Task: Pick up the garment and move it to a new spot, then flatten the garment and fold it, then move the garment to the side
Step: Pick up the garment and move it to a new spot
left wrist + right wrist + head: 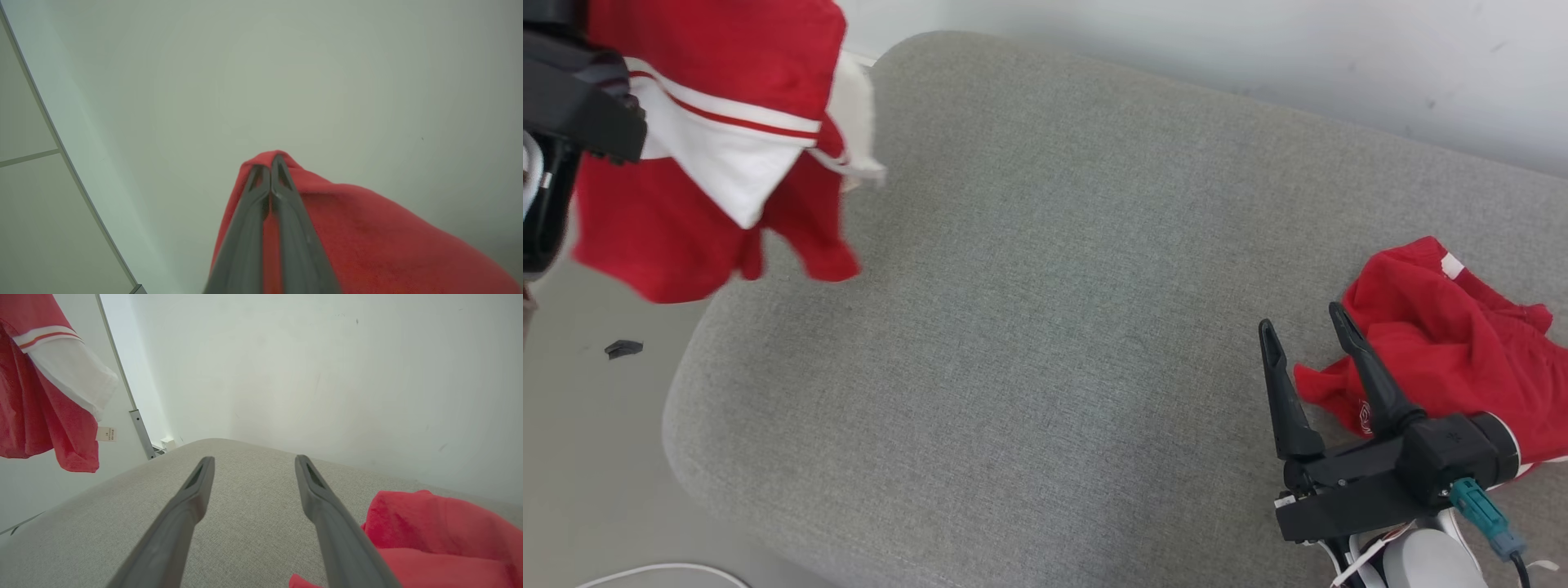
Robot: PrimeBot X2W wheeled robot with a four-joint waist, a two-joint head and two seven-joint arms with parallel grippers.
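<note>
Left gripper (pixel 270 169): the jaws are fully closed, the two fingers pressed together along their length. They pinch a fold of the garment (pixel 367 237), and red cloth wraps the tips and falls away to one side. In the head view the gripper body sits at the upper left, raised above the cushion (pixel 1045 327).

Garment: it hangs free from the left gripper, clear of the cushion, over the cushion's left end and the floor (pixel 580 457). The cloth is red with a white panel (pixel 727 155) edged by thin red stripes. A small label (pixel 106 433) hangs at its lower edge in the right wrist view. The bottom hem is bunched and uneven.

Right gripper (pixel 1303 320): the jaws are wide apart and hold nothing. The fingers point across the cushion toward the wall (pixel 1258 49). Bare grey fabric shows between them.

Second garment (pixel 1445 343): a crumpled red heap lies on the right end of the cushion, just beside the right gripper. In the head view one finger overlaps its edge; whether they touch cannot be told.

Floor: a small dark part (pixel 623 349) lies left of the cushion, and a white cable (pixel 662 570) runs along the bottom edge.
</note>
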